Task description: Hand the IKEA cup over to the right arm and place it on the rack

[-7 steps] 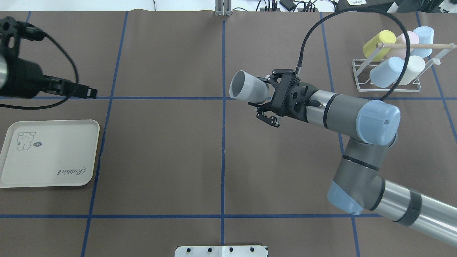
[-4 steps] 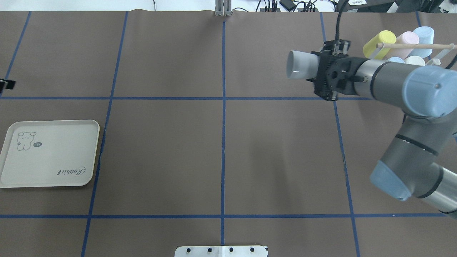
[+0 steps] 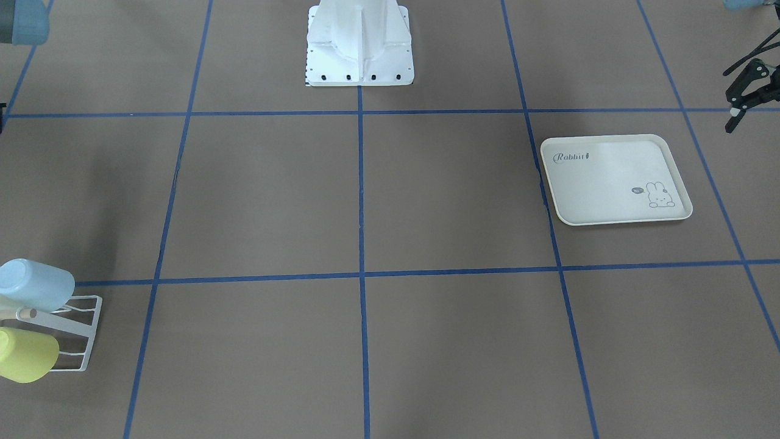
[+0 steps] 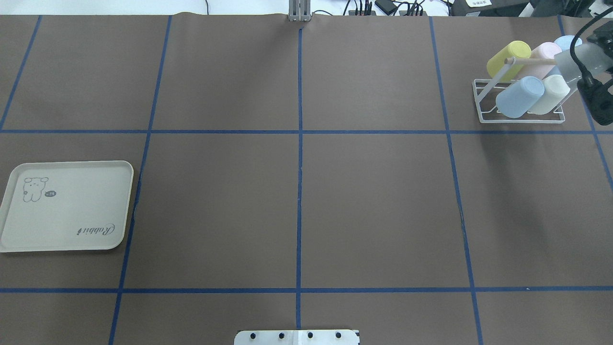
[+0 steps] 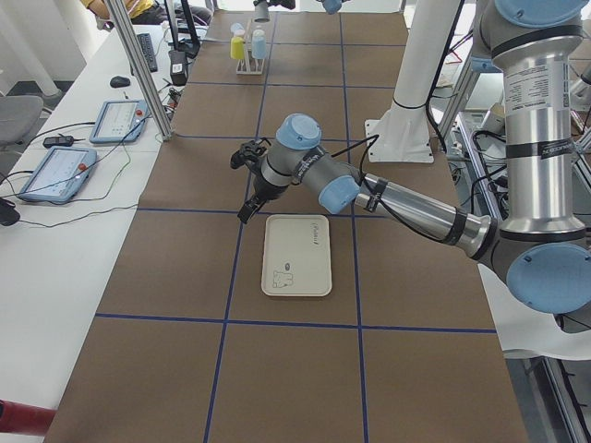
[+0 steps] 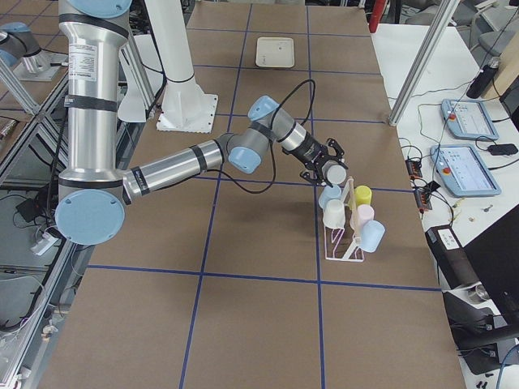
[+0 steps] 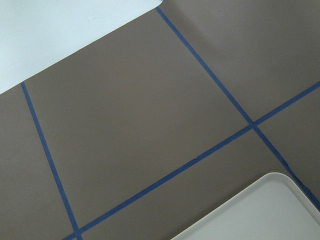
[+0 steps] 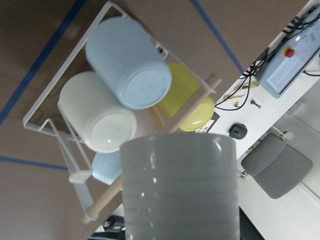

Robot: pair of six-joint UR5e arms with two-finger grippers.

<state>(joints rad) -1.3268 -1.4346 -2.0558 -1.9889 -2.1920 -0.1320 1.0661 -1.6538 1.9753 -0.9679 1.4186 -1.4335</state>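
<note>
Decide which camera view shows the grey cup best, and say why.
The right wrist-mounted view: the grey cup fills the lower frame with the rack beyond it. The overhead exterior view catches only part of it at the right edge; exterior right shows it small. The remaining views do not show it clearly.

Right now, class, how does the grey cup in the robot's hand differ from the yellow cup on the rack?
The grey cup is held in the right hand, not yet on the rack; the yellow cup rests tilted on it. The grey cup shows faint ridges; the yellow cup looks smooth. Both are handleless.
</note>
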